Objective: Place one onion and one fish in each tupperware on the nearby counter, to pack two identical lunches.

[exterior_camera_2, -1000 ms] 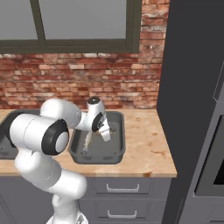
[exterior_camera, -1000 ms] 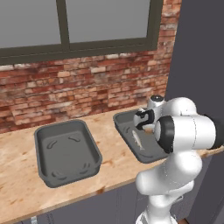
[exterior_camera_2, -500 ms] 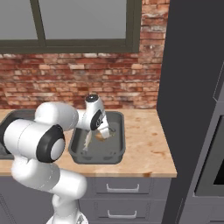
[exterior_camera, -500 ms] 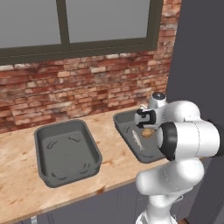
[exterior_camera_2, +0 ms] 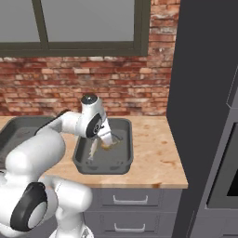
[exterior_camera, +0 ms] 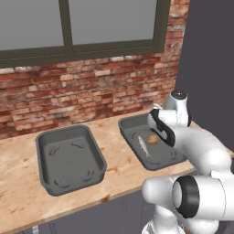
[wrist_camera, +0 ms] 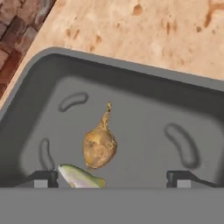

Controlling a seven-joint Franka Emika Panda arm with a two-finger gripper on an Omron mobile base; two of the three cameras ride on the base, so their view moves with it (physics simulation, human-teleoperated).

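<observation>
The right tupperware (exterior_camera: 170, 161) is a dark grey tray on the counter (exterior_camera: 114, 170). A silvery fish (exterior_camera: 143, 146) and a brown onion (exterior_camera: 152, 139) lie on its floor, side by side. My gripper (exterior_camera: 159, 131) hangs just above them, open and empty. In the hand view the onion (wrist_camera: 99, 148) lies loose between and beyond the wide-apart fingertips (wrist_camera: 43, 177), with the fish (wrist_camera: 81, 176) touching its near end. The left tupperware (exterior_camera: 68, 160) stands empty farther left. From the right base view the gripper (exterior_camera_2: 107, 138) sits over the same tray (exterior_camera_2: 122, 163).
A red brick wall (exterior_camera: 91, 87) with a window above runs along the back of the counter. A tall dark cabinet (exterior_camera_2: 204, 93) stands at the counter's right end. Bare wood lies between the two trays (exterior_camera: 112, 146) and right of the right one (exterior_camera_2: 153, 148).
The jaws have spread wide and the onion has dropped from them onto the floor of the right tupperware beside the fish. The hand has risen slightly.
</observation>
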